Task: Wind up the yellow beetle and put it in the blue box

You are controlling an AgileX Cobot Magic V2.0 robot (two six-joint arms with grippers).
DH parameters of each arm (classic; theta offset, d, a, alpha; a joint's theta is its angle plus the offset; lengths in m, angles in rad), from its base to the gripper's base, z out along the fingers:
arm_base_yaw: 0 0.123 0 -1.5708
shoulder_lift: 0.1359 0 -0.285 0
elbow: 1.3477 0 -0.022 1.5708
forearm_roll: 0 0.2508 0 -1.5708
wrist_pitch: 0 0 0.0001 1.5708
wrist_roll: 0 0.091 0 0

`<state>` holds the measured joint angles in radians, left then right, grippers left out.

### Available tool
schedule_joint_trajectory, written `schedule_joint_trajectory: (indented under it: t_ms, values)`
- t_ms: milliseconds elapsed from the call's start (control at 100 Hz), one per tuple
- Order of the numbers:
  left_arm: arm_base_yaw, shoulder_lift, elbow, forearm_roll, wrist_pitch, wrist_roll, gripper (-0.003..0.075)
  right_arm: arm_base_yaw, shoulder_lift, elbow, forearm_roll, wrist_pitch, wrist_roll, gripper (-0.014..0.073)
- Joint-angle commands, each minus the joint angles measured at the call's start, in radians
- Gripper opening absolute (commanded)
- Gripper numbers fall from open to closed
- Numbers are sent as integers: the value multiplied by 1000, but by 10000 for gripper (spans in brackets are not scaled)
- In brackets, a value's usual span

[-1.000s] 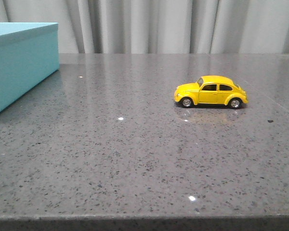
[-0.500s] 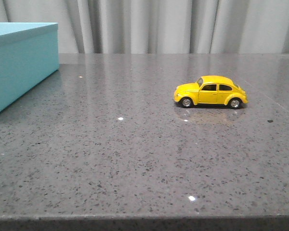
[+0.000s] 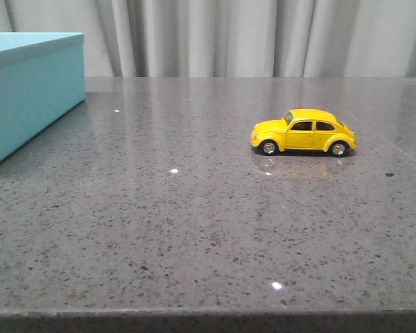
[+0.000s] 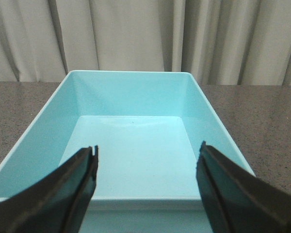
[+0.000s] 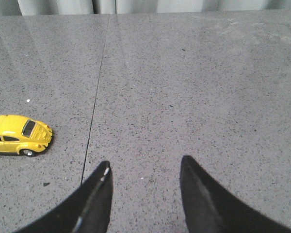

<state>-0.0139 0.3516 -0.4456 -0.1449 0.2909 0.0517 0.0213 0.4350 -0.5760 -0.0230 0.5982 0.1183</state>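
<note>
The yellow beetle [image 3: 304, 132] stands on its wheels on the grey speckled table, right of centre in the front view, nose to the left. It also shows in the right wrist view [image 5: 19, 135], off to the side of my right gripper [image 5: 145, 167], which is open, empty and above bare tabletop. The blue box [image 3: 29, 87] stands at the far left of the table. In the left wrist view its open, empty inside [image 4: 133, 155] lies straight ahead of my left gripper [image 4: 146, 150], which is open and empty. Neither gripper shows in the front view.
A grey curtain [image 3: 249, 38] hangs behind the table. A thin seam [image 5: 94, 102] runs across the tabletop near the beetle. The table's front edge [image 3: 208, 313] is close to the camera.
</note>
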Motion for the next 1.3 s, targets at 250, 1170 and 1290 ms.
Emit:
schedule_joint_trajectory:
  t_ms: [250,1170,1290]
  values:
    - [-4,162,-114,-11,-89,-4,431,-6,111,-95,-1,-109,-6,350]
    - [-4,185,-114,-11,-125,-4,431,219,668,-514,134,198,-5,458]
    - [-4,185,-114,-11,-125,-4,431,277,770,-606,151,241,41,458]
